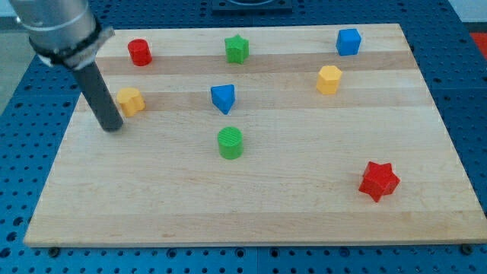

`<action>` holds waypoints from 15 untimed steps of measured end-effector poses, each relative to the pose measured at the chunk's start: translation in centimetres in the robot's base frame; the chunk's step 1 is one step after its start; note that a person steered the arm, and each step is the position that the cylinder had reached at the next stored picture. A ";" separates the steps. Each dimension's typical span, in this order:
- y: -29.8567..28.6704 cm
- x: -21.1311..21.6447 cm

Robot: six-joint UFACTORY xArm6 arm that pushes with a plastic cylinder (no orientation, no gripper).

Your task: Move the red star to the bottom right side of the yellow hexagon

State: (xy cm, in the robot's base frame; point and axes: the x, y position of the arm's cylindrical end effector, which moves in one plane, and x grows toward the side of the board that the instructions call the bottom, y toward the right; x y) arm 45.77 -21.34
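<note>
Resting on the wooden board [251, 213] at the view's left, my tip [112, 126] sits just beside the yellow block [130, 100] there, below and slightly left of it; contact cannot be told. No claw on this rig: the rod is bare and holds nothing.

Red star [379, 180]: lower right of the board, well apart from my tip.
Yellow hexagon [329, 79]: upper right, above and left of the star.
Others: red cylinder [139, 52] and green star [237, 49] along the top, blue cube [348, 41] top right, blue triangular block [223, 97] mid-board, green cylinder [230, 142] below it.
</note>
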 end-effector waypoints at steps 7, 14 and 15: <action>23.2 16.1; 41.8 5.6; 42.3 -0.5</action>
State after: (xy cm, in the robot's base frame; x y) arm 45.25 20.95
